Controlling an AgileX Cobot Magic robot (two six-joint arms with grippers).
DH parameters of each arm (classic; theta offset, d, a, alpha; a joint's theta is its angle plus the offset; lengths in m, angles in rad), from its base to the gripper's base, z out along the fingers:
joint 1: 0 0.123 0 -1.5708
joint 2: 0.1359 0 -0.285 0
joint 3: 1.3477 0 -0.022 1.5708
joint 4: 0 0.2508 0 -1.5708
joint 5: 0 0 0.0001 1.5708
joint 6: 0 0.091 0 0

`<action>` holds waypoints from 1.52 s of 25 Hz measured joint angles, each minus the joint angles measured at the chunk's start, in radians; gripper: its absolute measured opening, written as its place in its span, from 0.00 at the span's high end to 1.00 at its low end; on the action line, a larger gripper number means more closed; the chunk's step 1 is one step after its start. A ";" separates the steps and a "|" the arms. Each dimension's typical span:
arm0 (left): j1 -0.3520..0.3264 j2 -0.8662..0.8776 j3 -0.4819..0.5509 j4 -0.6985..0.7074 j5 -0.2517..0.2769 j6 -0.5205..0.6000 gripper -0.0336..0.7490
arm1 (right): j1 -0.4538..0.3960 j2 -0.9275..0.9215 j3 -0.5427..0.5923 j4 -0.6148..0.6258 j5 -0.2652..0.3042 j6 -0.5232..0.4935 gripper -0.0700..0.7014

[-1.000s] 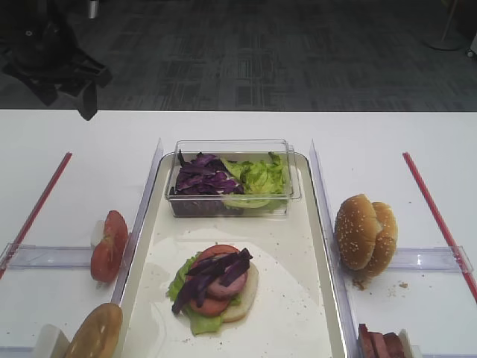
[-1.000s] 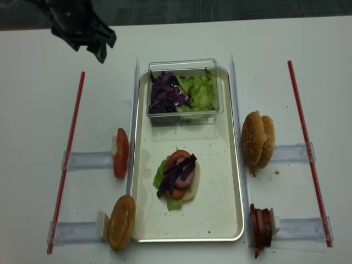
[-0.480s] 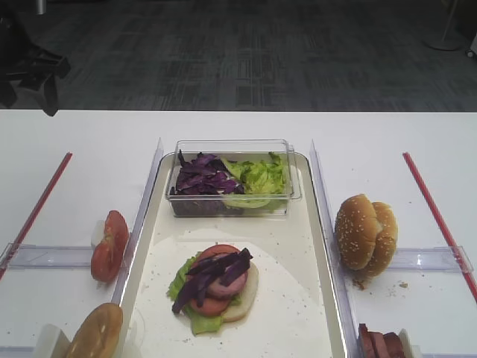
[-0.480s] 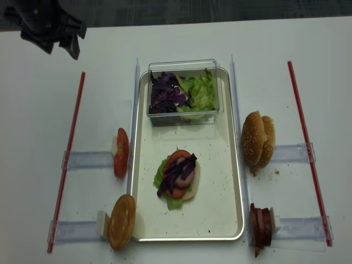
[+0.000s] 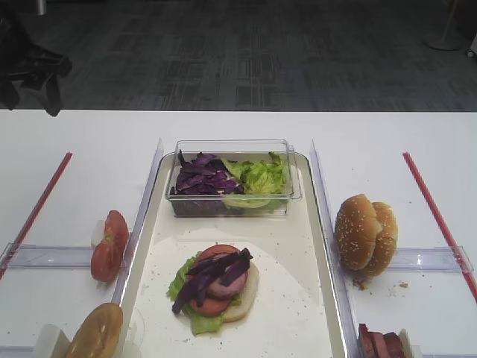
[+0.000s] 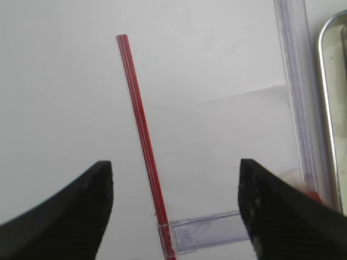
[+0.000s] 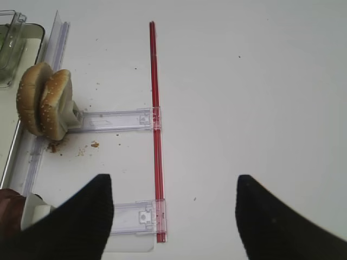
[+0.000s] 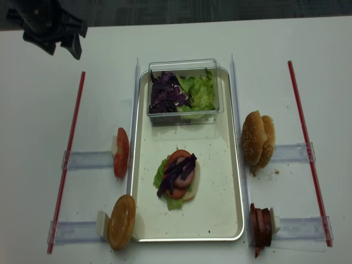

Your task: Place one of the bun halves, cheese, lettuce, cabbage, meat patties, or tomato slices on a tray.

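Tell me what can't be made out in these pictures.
- Bottom bun, high view: mostly hidden beneath the stacked fillings.
- Meat patties, high view: cut off by the bottom edge.
- Right gripper, both high views: out of frame.
- Tub bottom, both high views: covered by cabbage and lettuce.

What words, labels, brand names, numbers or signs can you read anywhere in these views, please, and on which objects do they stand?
None: no readable text shows in any view.
The tray, the clear plastic tub, the red strips and the clear holders bear no visible print.
The left gripper shows no legible marking either.
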 joint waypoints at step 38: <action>0.000 -0.653 0.609 -0.070 0.007 0.024 0.38 | 0.000 0.000 0.000 0.000 0.000 0.000 0.25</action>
